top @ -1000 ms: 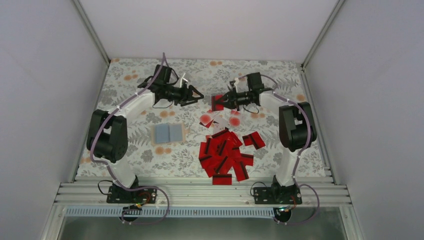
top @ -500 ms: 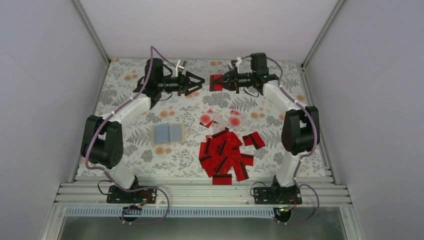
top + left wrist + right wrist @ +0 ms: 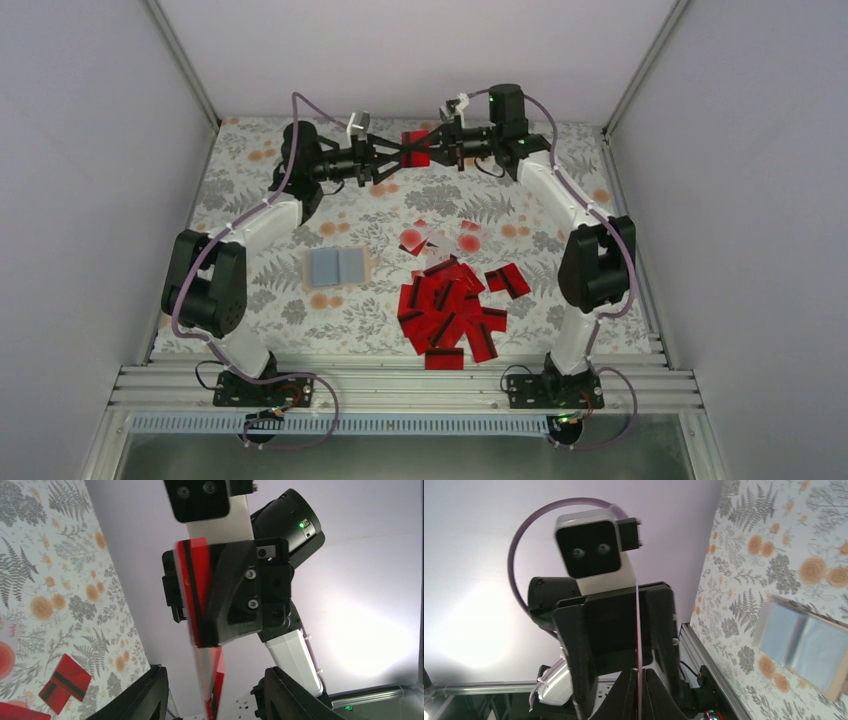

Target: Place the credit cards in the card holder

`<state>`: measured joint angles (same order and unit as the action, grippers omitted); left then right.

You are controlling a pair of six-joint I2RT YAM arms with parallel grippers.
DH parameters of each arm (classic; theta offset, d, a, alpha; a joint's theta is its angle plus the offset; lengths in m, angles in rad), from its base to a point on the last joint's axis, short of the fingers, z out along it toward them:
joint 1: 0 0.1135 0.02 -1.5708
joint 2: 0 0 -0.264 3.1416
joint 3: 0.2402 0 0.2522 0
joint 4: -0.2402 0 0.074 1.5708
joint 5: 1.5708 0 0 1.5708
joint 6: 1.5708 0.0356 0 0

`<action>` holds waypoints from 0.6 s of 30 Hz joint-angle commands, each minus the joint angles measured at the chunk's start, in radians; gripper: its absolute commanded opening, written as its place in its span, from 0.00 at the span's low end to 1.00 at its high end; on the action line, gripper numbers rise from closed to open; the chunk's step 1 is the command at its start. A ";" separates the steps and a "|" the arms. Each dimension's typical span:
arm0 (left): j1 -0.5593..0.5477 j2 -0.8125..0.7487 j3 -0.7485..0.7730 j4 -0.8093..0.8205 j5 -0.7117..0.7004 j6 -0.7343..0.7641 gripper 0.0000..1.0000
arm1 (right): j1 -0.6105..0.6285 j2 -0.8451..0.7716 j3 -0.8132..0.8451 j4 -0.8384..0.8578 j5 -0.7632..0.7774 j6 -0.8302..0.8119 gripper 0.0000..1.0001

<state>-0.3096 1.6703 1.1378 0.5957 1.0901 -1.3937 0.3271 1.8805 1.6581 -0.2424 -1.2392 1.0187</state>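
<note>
The right gripper (image 3: 639, 684) is clamped on a red card (image 3: 192, 595), up off the cloth (image 3: 290, 312). The left gripper (image 3: 393, 158) is spread wide around its end.

At frame centre the right pincer (image 3: 199, 600) clamps a red, black-striped credit card (image 3: 192, 580) edge-on, its lower end between the spread fingers of the left pincer (image 3: 215, 700), while another card (image 3: 65, 682) lies lower left on the flowered bench (image 3: 50, 580).

Top looks down; wrist views close, apparently face-to-face.
</note>
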 commanded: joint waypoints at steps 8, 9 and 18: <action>0.004 -0.028 0.024 0.032 0.007 -0.017 0.34 | 0.045 -0.008 0.095 -0.011 -0.037 -0.011 0.04; 0.004 -0.028 0.026 0.029 0.007 -0.016 0.32 | 0.047 -0.007 0.097 -0.016 -0.037 -0.014 0.04; 0.004 -0.046 0.035 -0.067 -0.012 0.048 0.02 | 0.053 -0.005 0.097 -0.023 -0.032 -0.027 0.04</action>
<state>-0.3099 1.6562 1.1511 0.5976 1.0950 -1.3941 0.3618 1.8805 1.7191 -0.2634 -1.2430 1.0000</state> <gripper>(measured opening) 0.037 0.041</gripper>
